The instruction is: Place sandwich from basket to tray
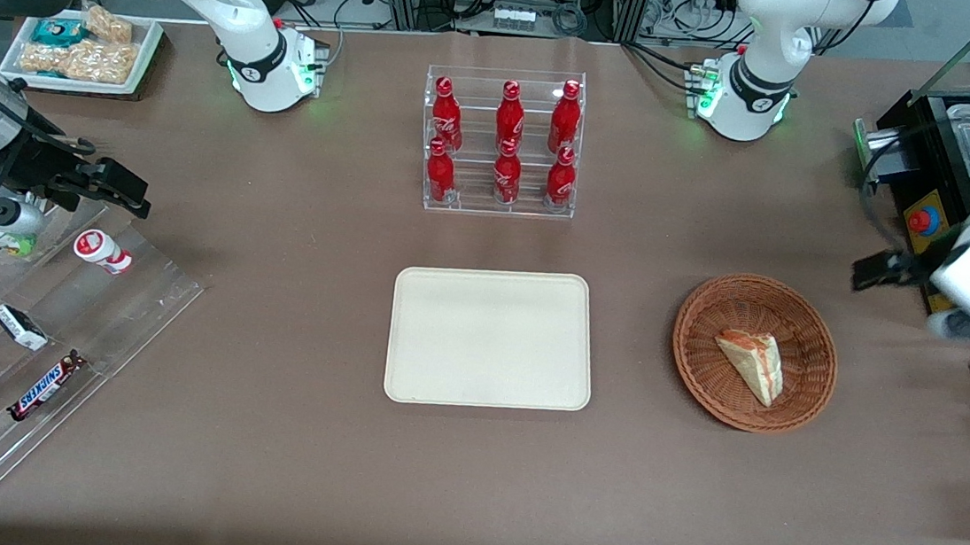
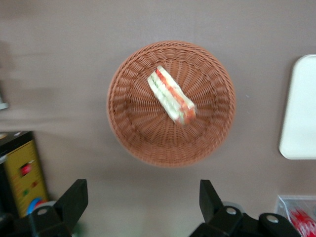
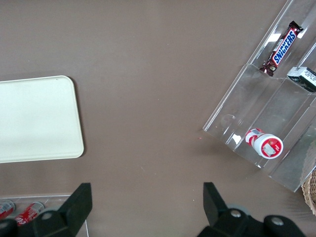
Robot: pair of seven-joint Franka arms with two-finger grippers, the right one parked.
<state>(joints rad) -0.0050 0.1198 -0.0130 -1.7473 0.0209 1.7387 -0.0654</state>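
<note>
Surface: brown matte table point(image 1: 286, 307), plain covering, taking up most of the front view.
Room: cables and metal frame posts running along the table's edge farthest from the front cam; black box w/ red button point(image 1: 921, 221) sitting at the working arm's end.
Basket: round shallow reddish-brown wicker basket point(image 1: 694, 364), woven rings showing clearly from the wrist cam point(image 2: 133, 133); sitting toward the working arm's end, beside the tray, apart from it.
Sandwich: triangular wedge point(image 1: 752, 363) lying in the basket, about mid-bowl. Pale bread, red-orange and green filling stripes showing along the edge point(image 2: 172, 95). Looking slightly blurred in the wrist view.
Tray: cream rectangle, rounded corners, low rim point(image 1: 492, 337); flat on the table near centre, nothing lying on it. One edge also showing in the wrist view point(image 2: 298, 108).
Gripper: left arm's gripper point(image 1: 886, 268) hanging above the table, beside the basket, not touching basket or sandwich. Fingers point(image 2: 74, 197) standing wide apart, nothing betw. them.
Bottle rack: clear acrylic rack point(image 1: 502, 141) holding six red bottles, two tiers, farther from the front cam than the tray.
Snack rack: clear stepped acrylic rack point(image 1: 51, 346) at the parked arm's end, w/ Snickers bar point(image 1: 45, 387), small packets, a red-white cup point(image 1: 102, 252).
</note>
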